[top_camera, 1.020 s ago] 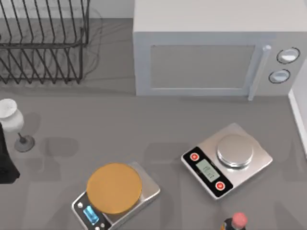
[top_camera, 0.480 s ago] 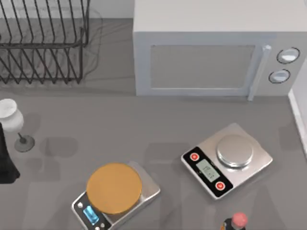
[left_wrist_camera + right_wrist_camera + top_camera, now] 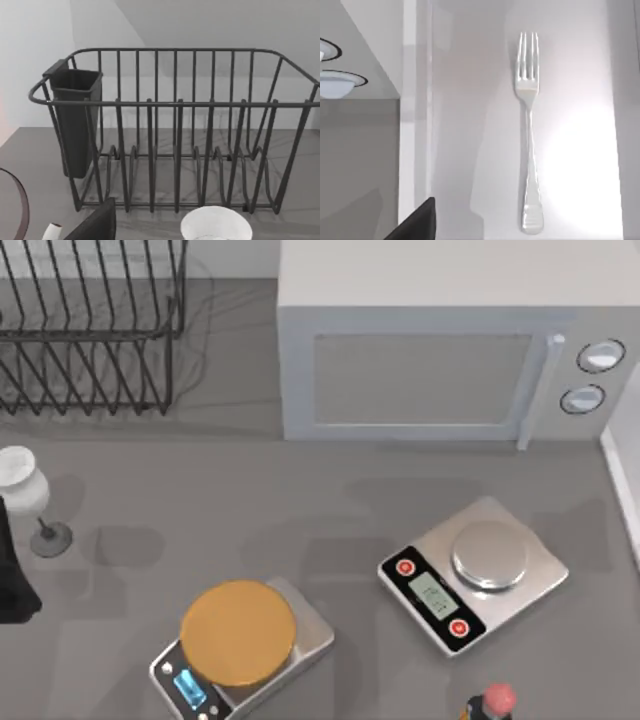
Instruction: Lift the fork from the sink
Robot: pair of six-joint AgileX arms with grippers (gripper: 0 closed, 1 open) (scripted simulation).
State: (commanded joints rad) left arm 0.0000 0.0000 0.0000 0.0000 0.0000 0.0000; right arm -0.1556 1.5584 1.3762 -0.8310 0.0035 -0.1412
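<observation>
The fork (image 3: 529,135) is a slim shiny silver utensil lying flat on the pale floor of the sink (image 3: 580,150) in the right wrist view. Nothing touches it. My right gripper hangs above the sink, and one dark finger (image 3: 417,222) of it pokes into the picture's corner, well apart from the fork's handle. The sink's raised rim (image 3: 410,125) runs beside the fork. My left arm (image 3: 10,570) is parked at the table's left edge, and one dark finger (image 3: 95,225) of its gripper faces the dish rack.
A black wire dish rack (image 3: 90,330) with a cutlery cup (image 3: 75,120) stands at the back left, a microwave (image 3: 440,350) behind the middle. A wine glass (image 3: 25,490), two kitchen scales (image 3: 240,640) (image 3: 475,575) and a bottle (image 3: 490,705) stand in front. The sink's edge (image 3: 622,490) is at the far right.
The arm shadows on the table have drifted toward the left and back. The left arm at the left edge has barely shifted. The objects stand as before.
</observation>
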